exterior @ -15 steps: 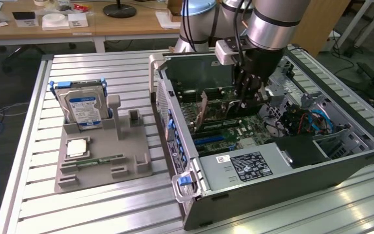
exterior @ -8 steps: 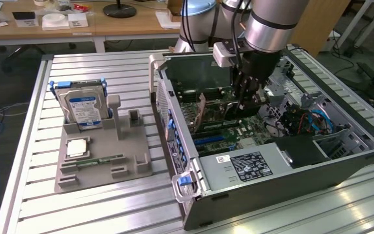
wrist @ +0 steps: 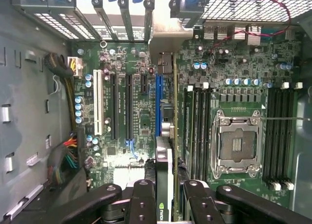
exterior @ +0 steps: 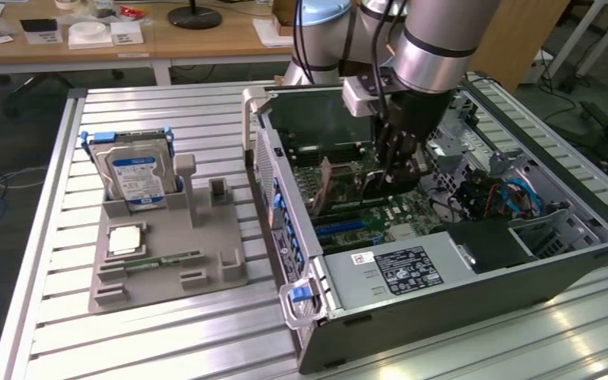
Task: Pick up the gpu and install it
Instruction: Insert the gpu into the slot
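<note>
Inside the open computer case [exterior: 473, 313], my gripper [exterior: 394, 178] reaches down over the motherboard [wrist: 134, 68]. In the wrist view the gripper [wrist: 165, 197] is shut on the gpu [wrist: 168, 136], seen edge-on: a thin green board with a black cooler side, held between the black fingers [wrist: 144, 199]. Its silver end bracket [wrist: 165, 34] points toward the case's rear slot openings. The card's edge lies along the blue slot [wrist: 158, 100], just beside it; whether it touches the slot I cannot tell. In the exterior view the gpu [exterior: 362, 188] shows below the fingers.
Beside the case in the exterior view's left, a grey holder [exterior: 193, 277] carries a hard drive [exterior: 135, 178], a processor chip [exterior: 124, 237] and a memory stick [exterior: 161, 260]. The processor socket [wrist: 239, 146], memory slots [wrist: 197, 126] and cable bundles [wrist: 66, 156] flank the card.
</note>
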Robot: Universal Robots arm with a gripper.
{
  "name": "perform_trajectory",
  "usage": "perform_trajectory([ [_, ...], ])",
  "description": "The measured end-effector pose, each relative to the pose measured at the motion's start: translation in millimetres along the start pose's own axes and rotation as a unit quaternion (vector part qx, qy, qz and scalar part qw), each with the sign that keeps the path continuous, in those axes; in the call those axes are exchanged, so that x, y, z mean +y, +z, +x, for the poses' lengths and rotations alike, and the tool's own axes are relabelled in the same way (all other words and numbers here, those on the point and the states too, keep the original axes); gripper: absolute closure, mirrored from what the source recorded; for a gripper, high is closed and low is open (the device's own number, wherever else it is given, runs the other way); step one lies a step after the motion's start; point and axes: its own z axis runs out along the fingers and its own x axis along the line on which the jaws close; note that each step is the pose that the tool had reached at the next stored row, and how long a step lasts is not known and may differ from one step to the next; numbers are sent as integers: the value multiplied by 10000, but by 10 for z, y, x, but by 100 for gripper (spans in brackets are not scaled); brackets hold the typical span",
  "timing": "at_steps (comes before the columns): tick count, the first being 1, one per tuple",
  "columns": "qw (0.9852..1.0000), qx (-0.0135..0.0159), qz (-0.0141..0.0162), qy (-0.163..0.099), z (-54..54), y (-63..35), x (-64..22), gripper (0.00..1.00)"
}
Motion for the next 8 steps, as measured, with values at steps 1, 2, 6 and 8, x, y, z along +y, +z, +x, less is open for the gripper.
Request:
perform_trajectory([
  [1,10000,0,0,0,1,9,6,73],
  [2,10000,0,0,0,1,16,11,73],
  [6,10000,0,0,0,3,43,30,73],
  [8,10000,1,0,-1,3,43,30,73],
])
